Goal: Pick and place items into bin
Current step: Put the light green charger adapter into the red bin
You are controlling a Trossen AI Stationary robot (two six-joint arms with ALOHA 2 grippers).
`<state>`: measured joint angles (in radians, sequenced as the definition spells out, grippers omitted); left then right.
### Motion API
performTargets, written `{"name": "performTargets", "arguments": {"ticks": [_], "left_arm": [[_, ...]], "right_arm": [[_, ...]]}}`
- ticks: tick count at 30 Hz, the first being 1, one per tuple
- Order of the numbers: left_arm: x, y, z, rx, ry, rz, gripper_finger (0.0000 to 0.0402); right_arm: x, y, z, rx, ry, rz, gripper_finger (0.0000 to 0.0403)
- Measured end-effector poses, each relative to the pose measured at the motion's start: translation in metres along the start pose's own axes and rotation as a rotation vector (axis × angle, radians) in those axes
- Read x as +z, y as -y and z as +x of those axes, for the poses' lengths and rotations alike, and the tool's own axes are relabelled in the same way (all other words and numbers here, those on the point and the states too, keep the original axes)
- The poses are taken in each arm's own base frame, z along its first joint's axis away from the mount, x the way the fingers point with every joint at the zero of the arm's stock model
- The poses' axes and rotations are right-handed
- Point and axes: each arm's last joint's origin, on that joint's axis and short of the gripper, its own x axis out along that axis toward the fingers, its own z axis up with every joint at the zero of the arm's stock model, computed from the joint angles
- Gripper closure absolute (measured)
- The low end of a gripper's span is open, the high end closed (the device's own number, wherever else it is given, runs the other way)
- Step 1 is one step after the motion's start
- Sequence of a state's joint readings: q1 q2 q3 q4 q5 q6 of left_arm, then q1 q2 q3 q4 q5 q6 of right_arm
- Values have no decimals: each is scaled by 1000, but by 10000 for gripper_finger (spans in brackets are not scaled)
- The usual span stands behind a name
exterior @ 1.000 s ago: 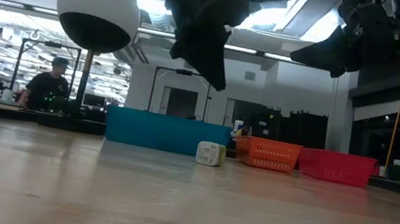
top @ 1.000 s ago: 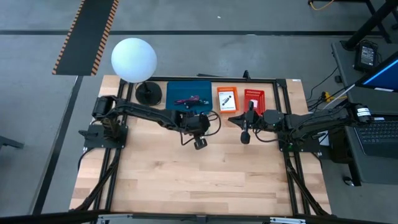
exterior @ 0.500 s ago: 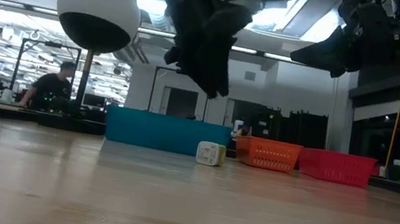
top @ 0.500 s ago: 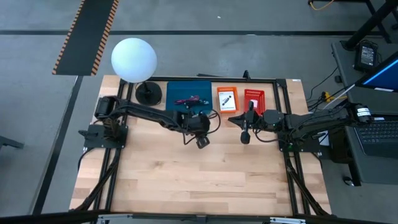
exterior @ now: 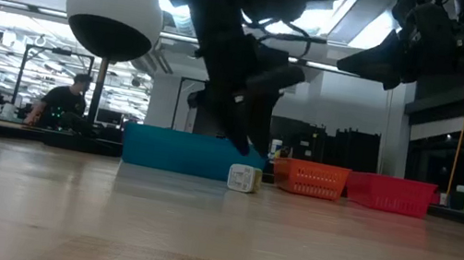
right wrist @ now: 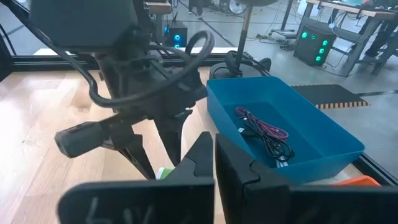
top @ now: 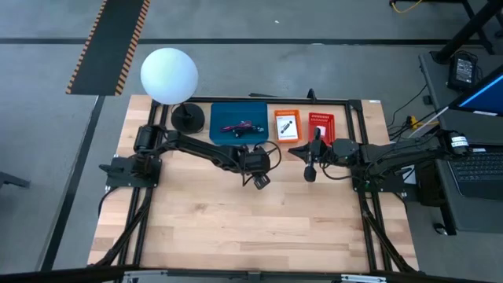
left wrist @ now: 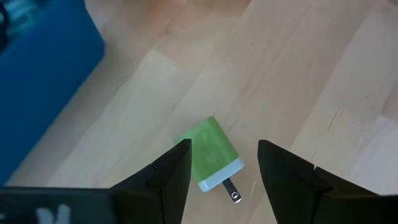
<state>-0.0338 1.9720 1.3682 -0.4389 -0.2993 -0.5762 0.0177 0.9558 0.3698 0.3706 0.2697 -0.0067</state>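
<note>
A green lump (left wrist: 210, 151) with a white end and a metal prong lies flat on the wooden table, also seen in the low view (exterior: 244, 178). My left gripper (left wrist: 224, 148) hangs open just above it, one finger on either side and not touching; it sits near the table's middle (top: 261, 178). The blue bin (top: 240, 122) holds a red cord (right wrist: 268, 129) and a black cable piece (right wrist: 268, 146). My right gripper (top: 310, 172) waits shut in the air right of the middle.
An orange basket (top: 287, 124) holding a white card and a red basket (top: 321, 126) stand right of the blue bin at the far edge. The white globe lamp (top: 169, 75) stands at the far left corner. Bare wood fills the near half of the table.
My left gripper has opened, come down and shifted a little toward the table's right edge, ending over the green lump. The lump has stayed where it was.
</note>
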Motion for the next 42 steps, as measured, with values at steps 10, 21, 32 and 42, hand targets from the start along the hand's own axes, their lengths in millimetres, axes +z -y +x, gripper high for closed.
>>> {"name": "performTargets", "arguments": {"ticks": [10, 21, 32, 42], "left_arm": [[-5, 2, 8, 8, -20, -41, 223], [-7, 2, 8, 38, -5, -131, 222], [-14, 2, 11, 56, 5, -154, 222], [-18, 3, 19, 37, -26, -146, 222]], "right_arm": [[0, 0, 0, 0, -1, -1, 402], [0, 0, 0, 0, 1, 2, 402], [0, 0, 0, 0, 4, 4, 402], [1, 0, 0, 0, 6, 7, 402]]}}
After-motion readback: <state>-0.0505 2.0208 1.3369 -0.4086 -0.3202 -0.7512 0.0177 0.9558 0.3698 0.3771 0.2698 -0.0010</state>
